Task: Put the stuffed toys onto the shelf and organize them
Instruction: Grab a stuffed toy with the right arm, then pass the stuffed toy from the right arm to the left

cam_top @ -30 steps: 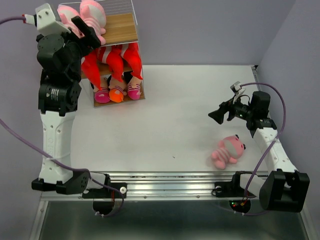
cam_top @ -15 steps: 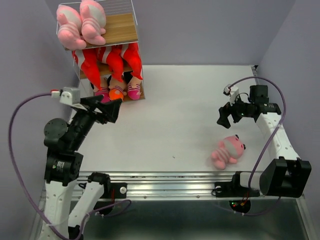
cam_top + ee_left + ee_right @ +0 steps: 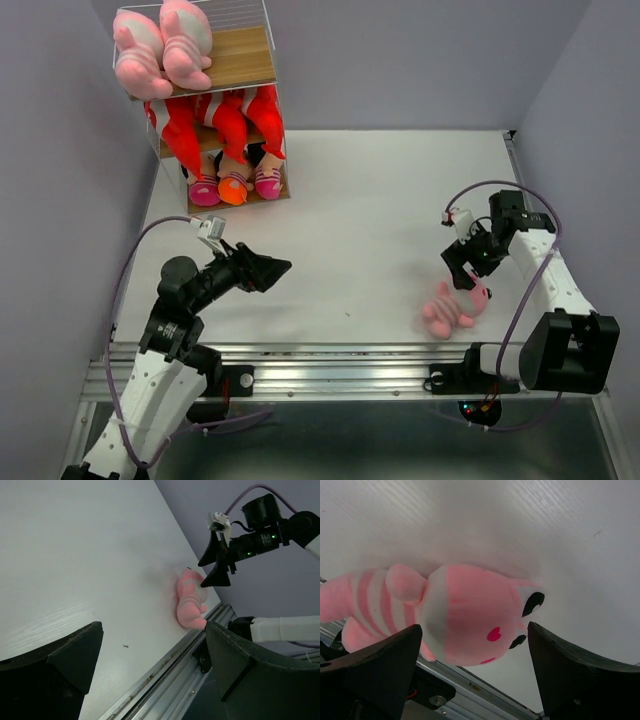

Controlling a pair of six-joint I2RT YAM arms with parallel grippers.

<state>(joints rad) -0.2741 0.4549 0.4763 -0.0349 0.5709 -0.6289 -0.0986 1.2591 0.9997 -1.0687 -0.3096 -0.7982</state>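
Observation:
A pink striped animal (image 3: 452,305) lies on the table at the front right, close to the metal rail. It also shows in the right wrist view (image 3: 470,620) and the left wrist view (image 3: 190,600). My right gripper (image 3: 462,265) is open just above its head, one finger on each side (image 3: 474,630). My left gripper (image 3: 270,268) is open and empty, well above the table's left side (image 3: 152,645). The shelf (image 3: 240,55) stands at the back left. Two pink striped animals (image 3: 160,50) lie on its top board, three red sharks (image 3: 220,125) on the middle, three dolls (image 3: 232,185) at the bottom.
The right half of the shelf's top board is bare wood. A metal rail (image 3: 340,355) runs along the table's front edge, right beside the loose toy. Purple walls close in the table on the left, back and right.
My left arm has swung down from the shelf's top to well above the table's left side. My right gripper has dropped toward the loose pink animal, still open.

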